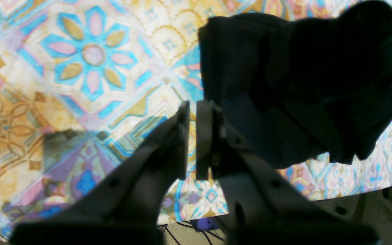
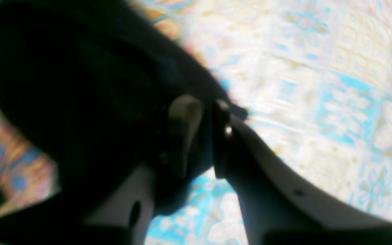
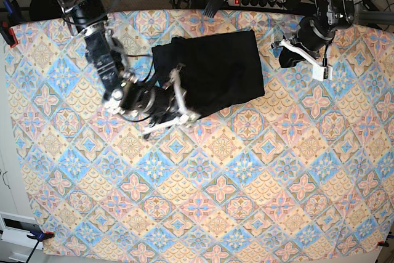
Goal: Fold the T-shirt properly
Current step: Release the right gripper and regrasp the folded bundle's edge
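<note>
Base view shows the T-shirt (image 3: pixel 212 72) lying as a compact dark block on the far middle of the patterned tablecloth (image 3: pixel 246 189), apparently already folded at least once. The right gripper (image 3: pixel 182 98) is set at the shirt's near-left corner; in the right wrist view its fingers (image 2: pixel 182 115) are seen part shut above the black cloth, with none of it held between them. The left gripper (image 3: pixel 300 52) is held clear, just off the shirt's right edge; in the left wrist view its jaws are nearly together with nothing between them, only tablecloth showing in the slit. The fold is judged to be well advanced.
</note>
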Motion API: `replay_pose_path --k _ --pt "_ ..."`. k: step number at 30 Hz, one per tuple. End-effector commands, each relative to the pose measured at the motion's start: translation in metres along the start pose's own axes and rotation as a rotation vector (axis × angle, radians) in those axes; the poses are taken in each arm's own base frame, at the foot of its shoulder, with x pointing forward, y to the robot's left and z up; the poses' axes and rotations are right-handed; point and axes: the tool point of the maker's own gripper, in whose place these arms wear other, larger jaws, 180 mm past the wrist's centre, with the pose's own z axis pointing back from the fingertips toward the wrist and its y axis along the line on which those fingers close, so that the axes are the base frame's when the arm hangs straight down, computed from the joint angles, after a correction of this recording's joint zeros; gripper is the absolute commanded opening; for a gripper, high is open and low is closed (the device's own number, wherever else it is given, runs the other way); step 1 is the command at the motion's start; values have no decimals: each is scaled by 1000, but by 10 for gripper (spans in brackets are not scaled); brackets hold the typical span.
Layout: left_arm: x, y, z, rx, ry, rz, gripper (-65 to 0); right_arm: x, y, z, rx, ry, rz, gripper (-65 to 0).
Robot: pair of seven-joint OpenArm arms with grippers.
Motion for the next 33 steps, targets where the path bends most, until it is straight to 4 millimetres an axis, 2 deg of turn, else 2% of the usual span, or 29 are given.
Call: replay_pose_path --k 1,4,6,8,12,16,21,24,30,33 --pt "9 -2 3 -11 -31 -10 -629 34 6 8 6 -90 57 -533" --pt "9 -2 3 -11 -31 -10 -629 57 41 10 66 -116 172 -533" --pt "8 -2 3 -11 -29 -10 -629 63 57 9 100 -127 210 -533" --pt "8 -2 3 -8 -28 -14 -629 65 63 9 114 -132 224 -533" --pt "9 -1 4 -9 -29 -14 -629 74 60 21 84 -176 218 -533" --pt "17 -11 8 -34 -56 -17 -629 55 24 30 -9 -160 100 -533" --pt "11 -60 11 -193 -26 -11 -629 28 -42 54 -185 -147 -45 -533" --pt "3 -73 8 -232 3 -9 -629 3 -78 73 -290 -122 -138 -525" --pt "-4 -96 5 -292 26 -24 -629 -34 -103 94 -380 -38 -235 -411" --pt "-6 -109 4 -320 22 -8 -619 -41 -102 96 -370 -17 -248 -410"
